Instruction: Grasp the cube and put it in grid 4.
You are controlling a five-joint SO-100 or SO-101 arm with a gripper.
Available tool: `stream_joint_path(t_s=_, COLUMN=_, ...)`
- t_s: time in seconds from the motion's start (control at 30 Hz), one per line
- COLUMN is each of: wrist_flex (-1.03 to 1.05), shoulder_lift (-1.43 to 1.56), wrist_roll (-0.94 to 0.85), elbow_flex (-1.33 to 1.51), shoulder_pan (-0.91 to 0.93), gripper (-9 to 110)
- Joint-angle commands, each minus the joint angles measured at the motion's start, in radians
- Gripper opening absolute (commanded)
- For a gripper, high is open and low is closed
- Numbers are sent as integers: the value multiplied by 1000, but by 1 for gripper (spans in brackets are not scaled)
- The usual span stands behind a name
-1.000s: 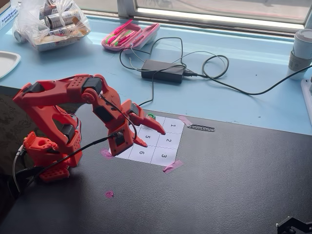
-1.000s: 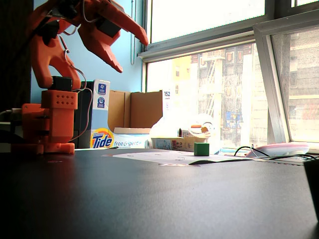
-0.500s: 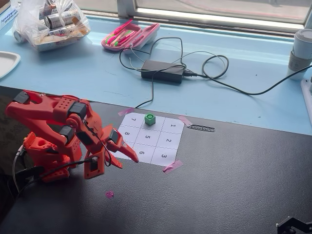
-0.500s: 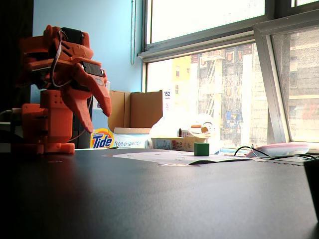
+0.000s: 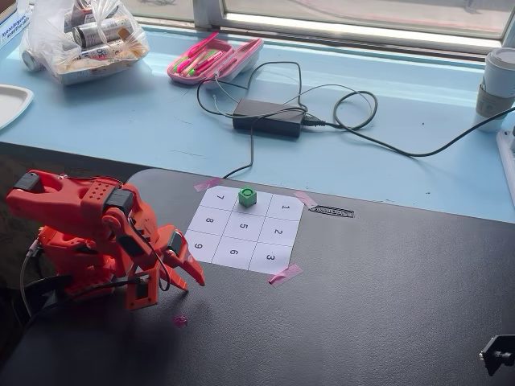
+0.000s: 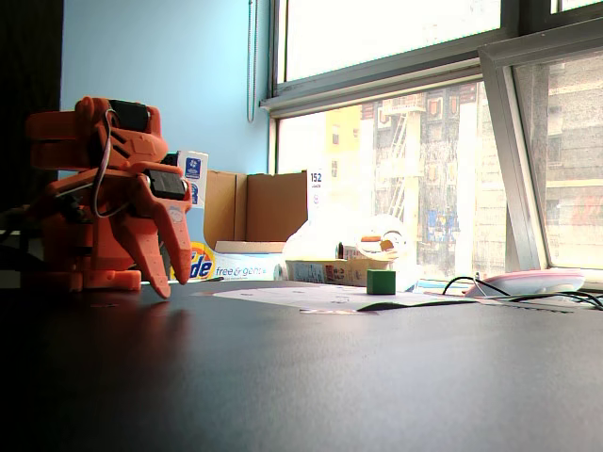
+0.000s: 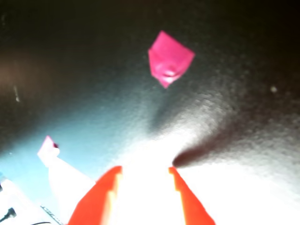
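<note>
The orange plastic jaws (image 5: pixel 183 277) stand slightly parted and empty, pointing down near the left edge of the black desk (image 5: pixel 386 305), just beside a small pink scrap (image 5: pixel 180 320). Well apart, toward the far edge, the small bright green studded plastic cube (image 5: pixel 247 196) sits on the white numbered paper sheet (image 5: pixel 241 229), seemingly already on the cell between 7 and 1, whose digit is hidden. It looks light, rigid and smooth; its flat opposite sides offer the best hold.
</note>
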Motion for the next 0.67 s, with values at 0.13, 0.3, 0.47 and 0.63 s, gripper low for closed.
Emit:
stream_joint_path(t_s=0.13, wrist_flex=57, shoulder_lift=129, wrist_roll=6, elbow_flex=46, shoulder_pan=17, gripper=0)
stream_joint_path(t_s=0.3, wrist_flex=57, shoulder_lift=129, wrist_roll=9, elbow_flex=46, shoulder_pan=20, gripper=0)
stream_joint_path(t_s=0.47, wrist_flex=57, shoulder_lift=129, wrist_roll=18, elbow_flex=46, shoulder_pan=28, gripper=0)
stream_joint_path(t_s=0.63, wrist_flex=57, shoulder_lift=129, wrist_roll=20, elbow_flex=46, shoulder_pan=29, gripper=0)
